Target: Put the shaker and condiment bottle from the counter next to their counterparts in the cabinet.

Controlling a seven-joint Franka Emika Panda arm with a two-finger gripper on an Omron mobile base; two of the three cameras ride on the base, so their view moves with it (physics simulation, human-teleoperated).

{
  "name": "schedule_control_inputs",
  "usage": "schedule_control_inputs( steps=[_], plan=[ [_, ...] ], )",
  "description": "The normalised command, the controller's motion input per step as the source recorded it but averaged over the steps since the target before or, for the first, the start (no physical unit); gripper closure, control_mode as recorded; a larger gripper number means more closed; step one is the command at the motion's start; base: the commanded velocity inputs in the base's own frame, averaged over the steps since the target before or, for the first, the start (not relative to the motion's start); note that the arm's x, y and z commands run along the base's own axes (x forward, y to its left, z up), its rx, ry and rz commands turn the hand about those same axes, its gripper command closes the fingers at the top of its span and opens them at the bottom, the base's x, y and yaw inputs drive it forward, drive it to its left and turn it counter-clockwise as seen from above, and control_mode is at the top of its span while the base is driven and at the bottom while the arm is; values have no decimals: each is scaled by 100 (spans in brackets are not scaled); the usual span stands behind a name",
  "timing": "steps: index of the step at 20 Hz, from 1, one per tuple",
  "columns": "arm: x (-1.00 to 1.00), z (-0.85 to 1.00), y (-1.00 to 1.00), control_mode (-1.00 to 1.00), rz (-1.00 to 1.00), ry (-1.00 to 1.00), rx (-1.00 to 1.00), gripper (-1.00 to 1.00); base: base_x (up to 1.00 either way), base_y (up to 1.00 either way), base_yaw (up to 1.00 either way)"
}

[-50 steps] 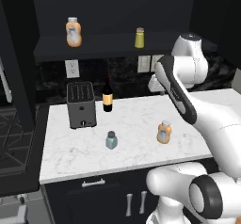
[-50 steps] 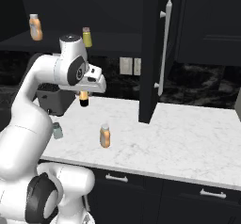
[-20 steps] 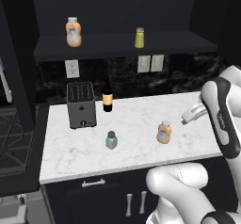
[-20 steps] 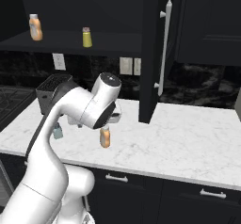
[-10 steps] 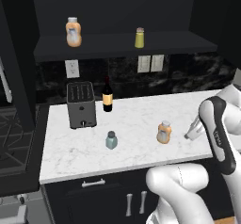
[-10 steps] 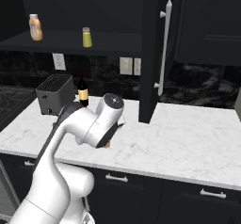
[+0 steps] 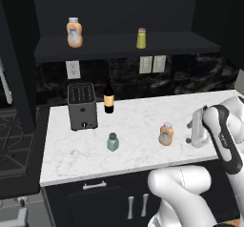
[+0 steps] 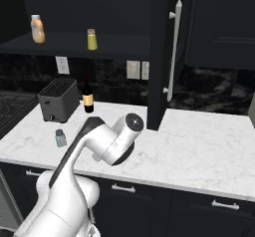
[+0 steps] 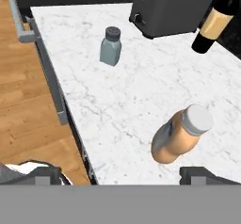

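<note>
- Condiment bottle (image 7: 166, 133) stood upright on the white marble tabletop (image 7: 138, 121), long axis vertical, grey-white cap pointing up; it sat toward the front edge, at about 3 o'clock from the shaker (image 7: 112, 141).
- From the hand camera the same bottle (image 9: 181, 135) appeared tilted by the camera's angle, cap toward 2 o'clock, just above the dark fingertips (image 9: 201, 175).
- Shaker was upright too, cap up, well apart from the bottle and at about 5 o'clock from the toaster (image 7: 81, 105).
- A dark wine bottle (image 7: 108, 96) stood upright just beside the toaster, at its 3 o'clock.
- Cabinet (image 7: 124, 47) held two things on its one shelf: an orange bottle (image 7: 74, 32) near the left end and a yellow-green shaker (image 7: 141, 38) near the middle, both upright and well apart.
- Pincer (image 7: 190, 132) hovered low over the tabletop at 3 o'clock from the condiment bottle, near it but not touching; I cannot tell whether it was released or clenched.
</note>
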Motion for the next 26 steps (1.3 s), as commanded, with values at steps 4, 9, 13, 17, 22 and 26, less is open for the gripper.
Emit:
schedule_control_inputs(
  steps=[4, 9, 13, 17, 22, 26],
  plan=[
    [4, 15, -40, -100, 38, 0, 17, -100, 0, 0, 0],
    [-3, 1, -11, -100, 1, 0, 10, -100, 0, 0, 0],
    [0, -22, 21, -100, -3, 3, 1, -100, 0, 0, 0],
    [2, -23, 12, -100, 0, 0, 0, -100, 0, 0, 0],
    [16, -33, 20, -100, -4, 0, 0, -100, 0, 0, 0],
    [25, -6, 0, -100, -1, 0, 11, -100, 0, 0, 0]
  ],
)
